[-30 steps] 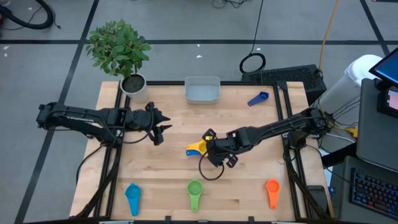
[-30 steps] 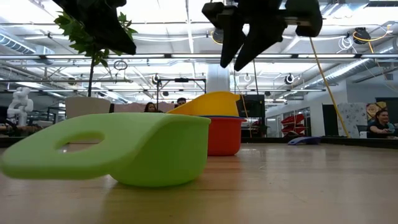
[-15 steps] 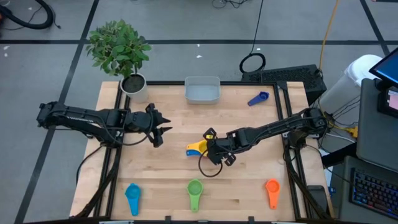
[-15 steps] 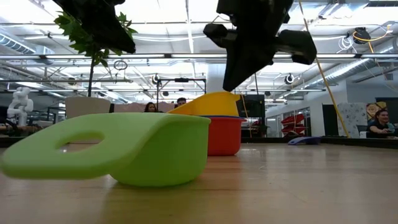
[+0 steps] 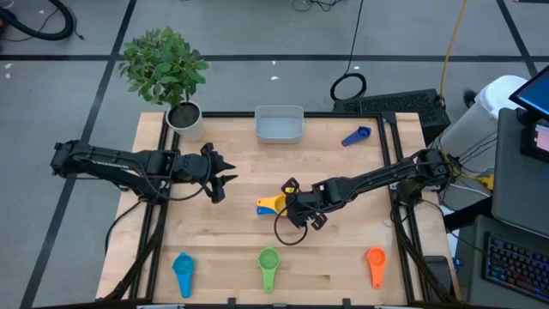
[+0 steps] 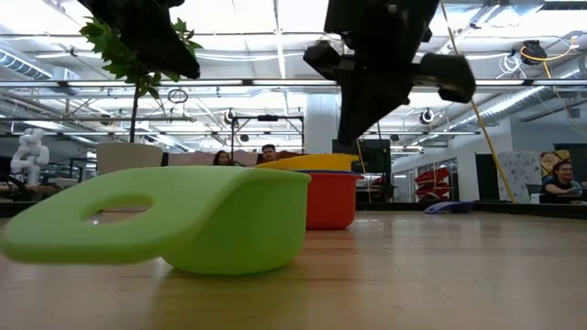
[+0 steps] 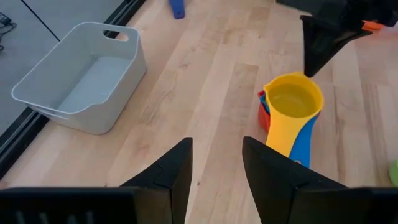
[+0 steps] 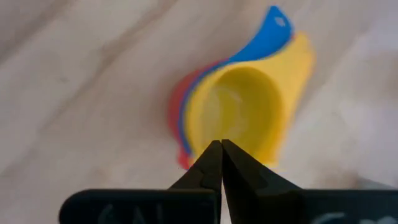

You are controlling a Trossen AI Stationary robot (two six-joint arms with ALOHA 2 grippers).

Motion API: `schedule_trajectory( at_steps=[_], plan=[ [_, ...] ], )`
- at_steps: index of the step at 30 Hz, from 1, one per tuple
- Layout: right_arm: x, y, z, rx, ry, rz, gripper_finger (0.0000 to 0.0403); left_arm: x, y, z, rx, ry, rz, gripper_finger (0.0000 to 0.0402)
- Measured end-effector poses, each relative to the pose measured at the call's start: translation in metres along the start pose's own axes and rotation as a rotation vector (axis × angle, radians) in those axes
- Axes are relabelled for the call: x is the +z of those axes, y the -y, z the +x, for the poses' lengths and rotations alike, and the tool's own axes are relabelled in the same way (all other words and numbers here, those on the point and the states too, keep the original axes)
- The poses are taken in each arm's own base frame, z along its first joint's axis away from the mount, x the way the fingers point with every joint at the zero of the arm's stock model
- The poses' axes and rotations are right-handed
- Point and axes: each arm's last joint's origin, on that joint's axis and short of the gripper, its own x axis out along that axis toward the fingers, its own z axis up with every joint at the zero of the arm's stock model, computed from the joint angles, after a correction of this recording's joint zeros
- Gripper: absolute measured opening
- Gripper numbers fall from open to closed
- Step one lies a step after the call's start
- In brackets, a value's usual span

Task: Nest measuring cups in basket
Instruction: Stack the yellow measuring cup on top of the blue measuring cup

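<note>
We see a pale wooden table with visible grain. The yellow cup looks smooth, glossy plastic; the basket is matt plastic.

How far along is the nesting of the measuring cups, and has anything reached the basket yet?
Done: a yellow plastic cup sits nested in a dark blue one inside a red one, mid-table. In hand: nothing; the right gripper is shut and empty just above that stack, the left gripper waits apart. Left: the green, light blue, orange and second dark blue cups lie loose, and the pale grey-blue plastic basket holds nothing.
</note>
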Motion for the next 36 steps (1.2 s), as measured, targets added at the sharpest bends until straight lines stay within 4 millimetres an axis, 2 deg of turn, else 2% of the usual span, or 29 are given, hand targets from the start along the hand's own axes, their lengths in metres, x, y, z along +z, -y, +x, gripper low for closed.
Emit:
schedule_trajectory(
  at_steps=[9,12,15,18,21,26,29,36],
  plan=[
    [-0.001,0.017,-0.026,-0.140,0.071,0.038,0.0000,0.000,0.000,0.000,0.000,0.000,-0.008,0.0145],
    [-0.005,0.025,-0.036,-0.202,0.083,0.147,0.0000,0.000,0.001,0.001,-0.027,-0.008,-0.026,0.0145],
    [-0.013,0.032,-0.041,-0.180,0.100,0.319,0.0000,-0.002,0.005,0.006,-0.070,-0.041,-0.027,0.0145],
    [-0.020,0.032,-0.039,-0.107,0.084,0.437,0.0000,-0.005,0.013,0.014,-0.116,-0.084,-0.009,0.0145],
    [-0.024,0.027,-0.037,-0.070,0.051,0.479,0.0000,-0.010,0.022,0.025,-0.187,-0.145,-0.005,0.0145],
    [-0.034,0.011,-0.022,-0.033,-0.006,0.527,0.0000,-0.012,0.046,0.039,-0.283,-0.143,0.023,0.0145],
    [-0.043,0.005,-0.012,-0.022,-0.022,0.541,0.0004,-0.013,0.054,0.039,-0.300,-0.125,0.057,0.0145],
    [-0.048,0.002,-0.007,-0.025,-0.039,0.553,0.0080,-0.014,0.057,0.037,-0.320,-0.122,0.073,0.0157]
  ],
)
